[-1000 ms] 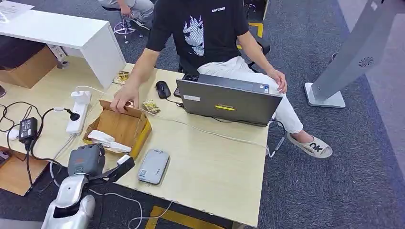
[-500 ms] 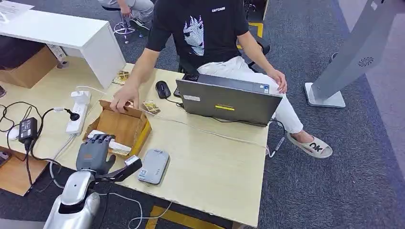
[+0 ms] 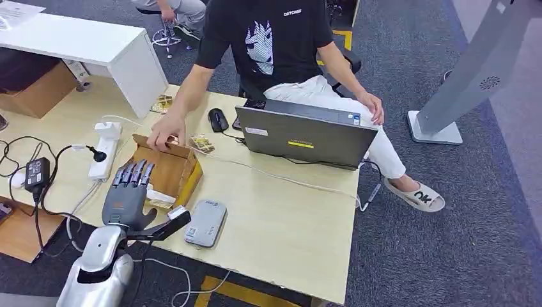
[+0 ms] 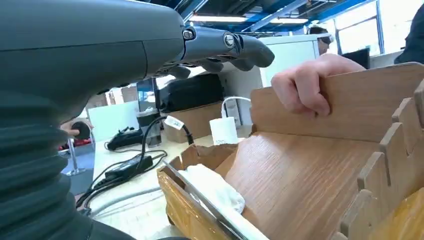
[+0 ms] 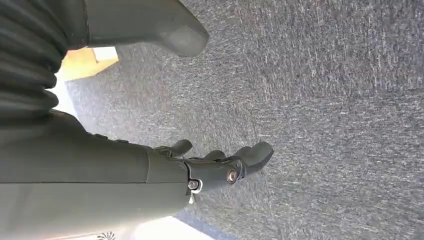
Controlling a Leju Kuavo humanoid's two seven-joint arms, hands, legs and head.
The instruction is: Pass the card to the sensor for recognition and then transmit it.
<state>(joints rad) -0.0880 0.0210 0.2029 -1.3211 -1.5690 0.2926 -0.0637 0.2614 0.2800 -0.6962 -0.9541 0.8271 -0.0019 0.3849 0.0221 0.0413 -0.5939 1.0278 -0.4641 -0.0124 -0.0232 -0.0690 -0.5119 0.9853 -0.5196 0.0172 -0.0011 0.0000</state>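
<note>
The card (image 4: 212, 210) is sitting inside the wooden box (image 3: 167, 171), a thin pale slab leaning along the box's near wall with a crumpled white cloth (image 4: 212, 187) right against it; in the head view it's just a whitish strip under the robot's fingers. The left hand (image 3: 128, 195) hovers over the near end of that box, fingers stretched out straight and spread, thumb (image 3: 167, 223) sticking out sideways toward the sensor (image 3: 206, 223), holding nothing. That sensor is a flat grey rounded-corner pad lying on the pale wood-grain table (image 3: 287, 224), just beside the box. The box looks like plywood, with notched finger-joint edges and a yellowish outer side. A person's hand (image 3: 165, 134) grips the box's far wall, so the far rim is taken up. Around it: a white power strip (image 3: 105, 150) with a black plug, a black power brick (image 3: 36, 173) and a tangle of cables on the left, a small patterned packet (image 3: 202, 143) behind the box, a black mouse (image 3: 218, 119), and a grey laptop (image 3: 305, 135) with a white cable trailing across the table. The person sits behind the laptop in a black printed tee. The right hand (image 5: 220, 165) hangs over grey carpet, fingers loosely curved and apart, nothing in it.
</note>
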